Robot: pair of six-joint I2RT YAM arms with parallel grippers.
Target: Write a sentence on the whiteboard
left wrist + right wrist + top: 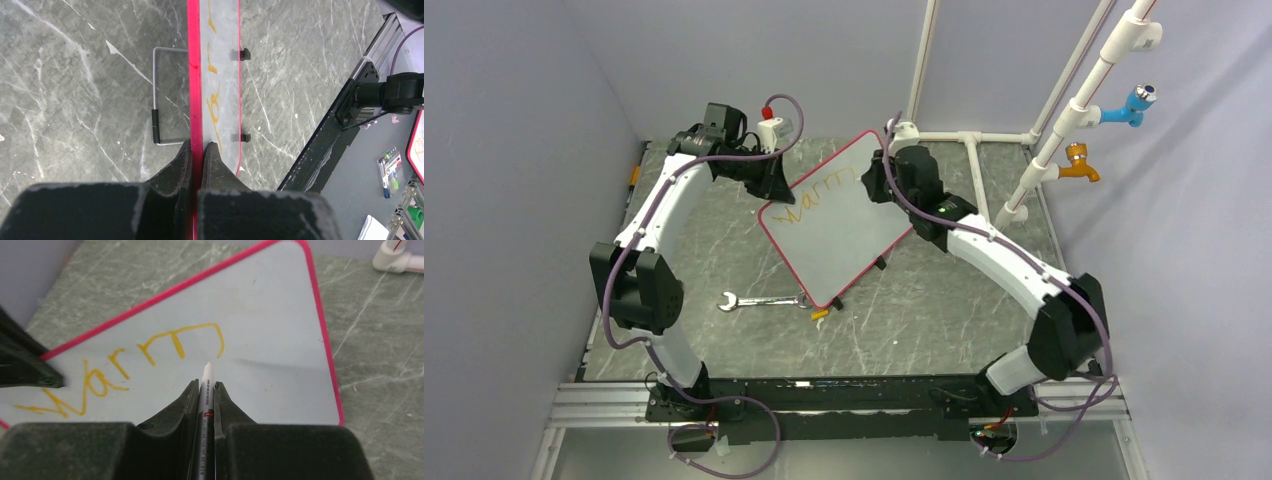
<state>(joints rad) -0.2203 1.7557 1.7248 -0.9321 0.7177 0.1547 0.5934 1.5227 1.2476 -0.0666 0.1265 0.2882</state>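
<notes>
Nearest, just off the near corner of the whiteboard (839,235), a small yellow piece (820,315) lies on the grey marbled table (924,320). A silver wrench (759,300) lies beside it, to the board's near left. The whiteboard sits mid-table, turned diagonally, with its thin red-pink rim all round and small black clips (244,53) on its edge. A bent wire stand (156,125) shows at its back. Yellow letters reading roughly "Warm" run along its far-left side.

At the board's left corner the left gripper (198,147) is pinched tight on the rim, one finger on each face. Over the board's far half the right gripper (205,386) is clamped closed around a marker (206,390). The marker's white tip points at the surface just below the last letter; I cannot tell whether it touches.

Beyond the board's far-right edge a white PVC pipe frame (976,170) rises from the table, carrying an orange tap (1079,165) and a blue tap (1132,105).
</notes>
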